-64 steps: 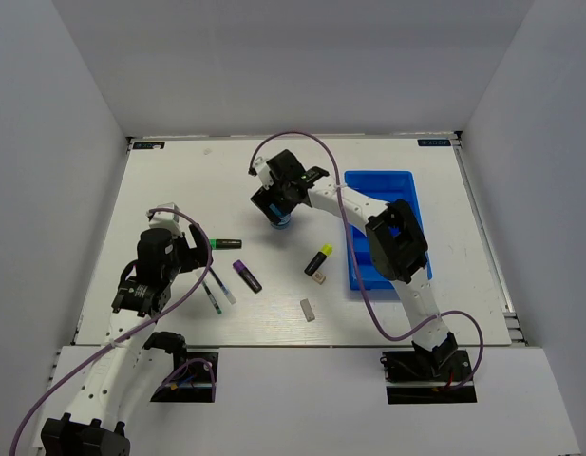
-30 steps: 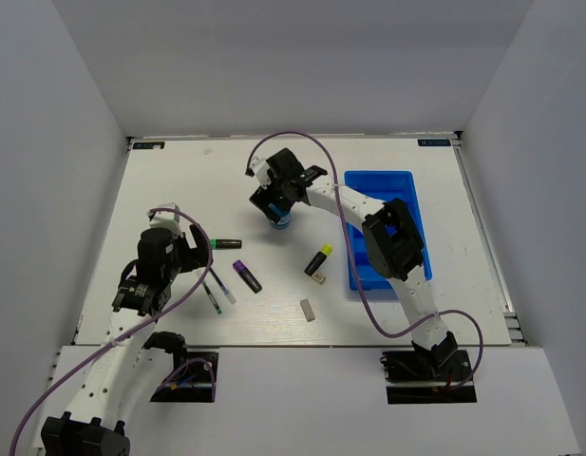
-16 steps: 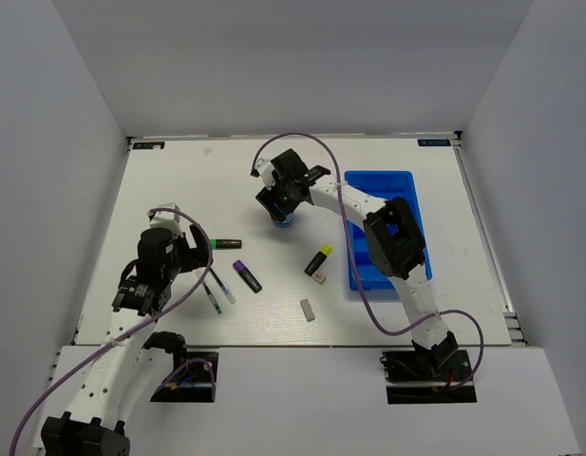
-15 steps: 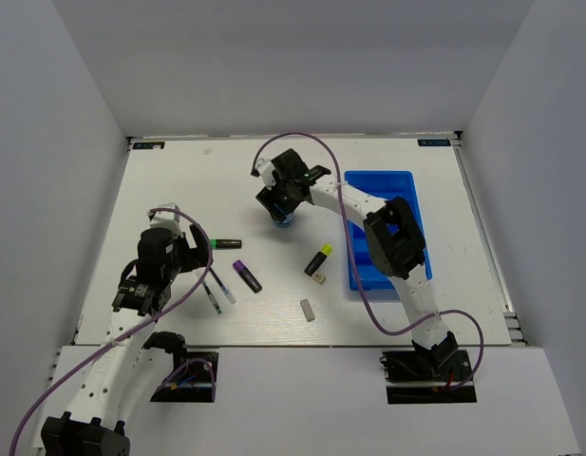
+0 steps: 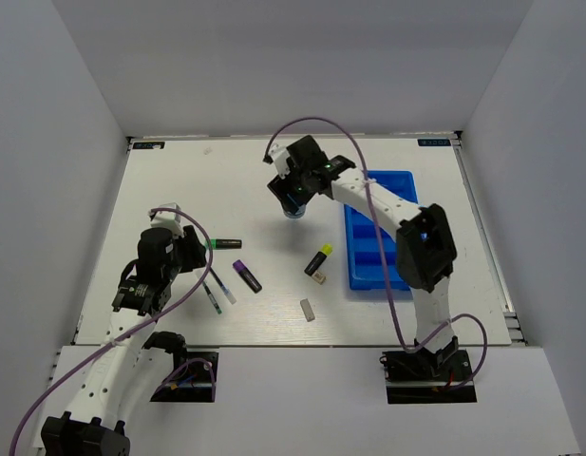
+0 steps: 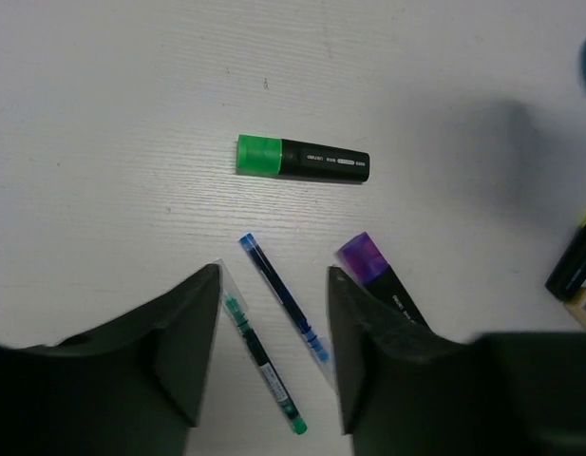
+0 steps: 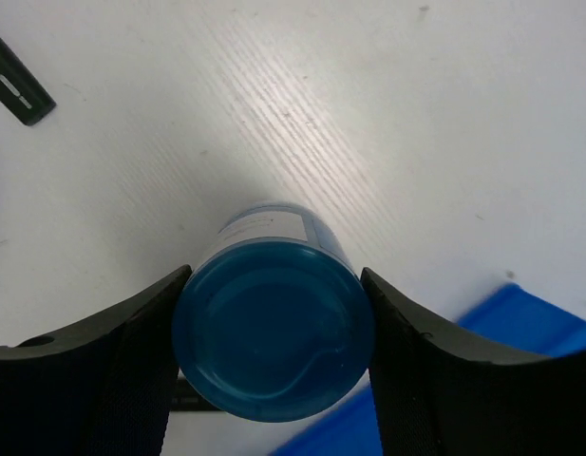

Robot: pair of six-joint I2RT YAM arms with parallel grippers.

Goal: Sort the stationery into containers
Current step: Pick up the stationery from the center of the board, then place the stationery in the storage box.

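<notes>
Right gripper (image 7: 275, 281) holding blue piece (image 7: 274, 347), tray (image 5: 380, 176) nearby

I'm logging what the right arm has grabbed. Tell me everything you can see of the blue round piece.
The blue round piece is a short cylinder, seen end-on by the right wrist camera. Its end face is smooth, glossy blue, like plastic, and a pale label sits on the side wall behind it. It stands roughly upright between the right gripper's fingers, which press on two opposite sides. From above, only a blue sliver shows under the gripper, left of the tray. It is held clear of the table.
</notes>
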